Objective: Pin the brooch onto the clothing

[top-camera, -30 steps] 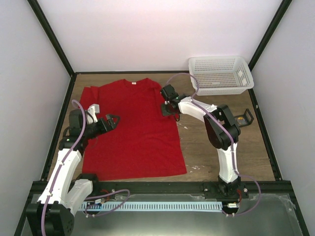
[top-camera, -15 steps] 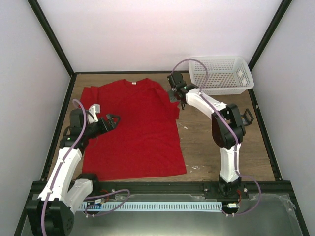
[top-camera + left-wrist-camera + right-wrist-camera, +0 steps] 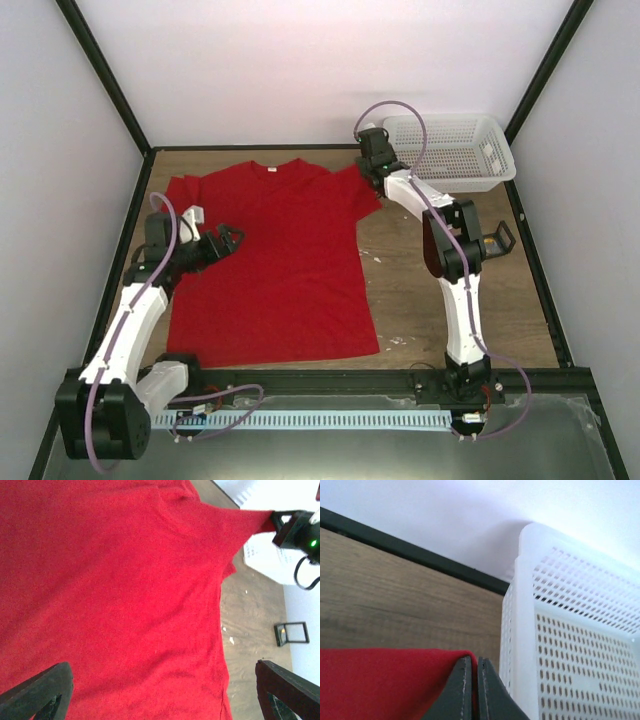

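Note:
The clothing (image 3: 270, 260), a red T-shirt, lies flat on the wooden table, neck toward the back. My right gripper (image 3: 372, 165) is shut on the tip of its right sleeve, which is drawn out taut toward the basket. The right wrist view shows red cloth (image 3: 380, 680) pinched in that gripper (image 3: 473, 662), just above the wood. My left gripper (image 3: 228, 240) hovers open over the shirt's left half. In the left wrist view the shirt (image 3: 125, 580) fills the space under that gripper (image 3: 164, 672), with nothing between the fingers. I cannot make out the brooch in any view.
A white mesh basket (image 3: 440, 183) stands at the back right, its wall (image 3: 570, 630) right beside the right gripper. A small black wire-frame stand (image 3: 495, 240) sits on the table right of the shirt, also in the left wrist view (image 3: 291, 632). Black frame rails border the table.
The right gripper carried the sleeve from beside the shirt's right edge back and right to the basket, stretching it out. The left gripper stayed open and barely shifted.

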`<move>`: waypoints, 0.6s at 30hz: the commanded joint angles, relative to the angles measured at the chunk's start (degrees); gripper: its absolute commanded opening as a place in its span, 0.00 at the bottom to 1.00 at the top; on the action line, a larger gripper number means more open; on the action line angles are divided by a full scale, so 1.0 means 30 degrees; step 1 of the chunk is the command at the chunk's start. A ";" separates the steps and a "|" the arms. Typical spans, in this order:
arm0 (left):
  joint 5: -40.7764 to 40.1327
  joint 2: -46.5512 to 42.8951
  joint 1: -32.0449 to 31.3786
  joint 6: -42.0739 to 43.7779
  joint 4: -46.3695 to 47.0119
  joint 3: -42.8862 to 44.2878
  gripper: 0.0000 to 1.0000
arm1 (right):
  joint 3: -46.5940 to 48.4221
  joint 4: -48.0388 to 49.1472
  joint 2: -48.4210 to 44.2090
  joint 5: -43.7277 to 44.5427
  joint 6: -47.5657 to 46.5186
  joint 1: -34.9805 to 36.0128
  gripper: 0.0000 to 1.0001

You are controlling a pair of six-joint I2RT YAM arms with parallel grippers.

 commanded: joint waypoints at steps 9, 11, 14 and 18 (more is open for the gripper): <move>-0.1026 0.7556 0.1930 -0.2735 0.4443 0.5210 0.99 | 0.3933 0.0655 0.2562 -0.1884 -0.2689 -0.0762 0.02; -0.1324 0.9584 0.1852 -0.2612 0.5008 0.6549 0.99 | 0.4283 0.0182 0.2576 -0.2634 -0.2562 -0.0729 0.09; -0.1204 1.2835 0.1672 -0.2057 0.4872 0.9333 0.98 | 0.5735 -0.1161 0.3001 -0.2699 -0.1888 -0.0741 0.44; -0.0640 1.7136 0.0920 -0.0150 0.3823 1.3932 0.96 | 0.8898 -0.4903 0.3470 -0.4558 0.1125 -0.0601 0.54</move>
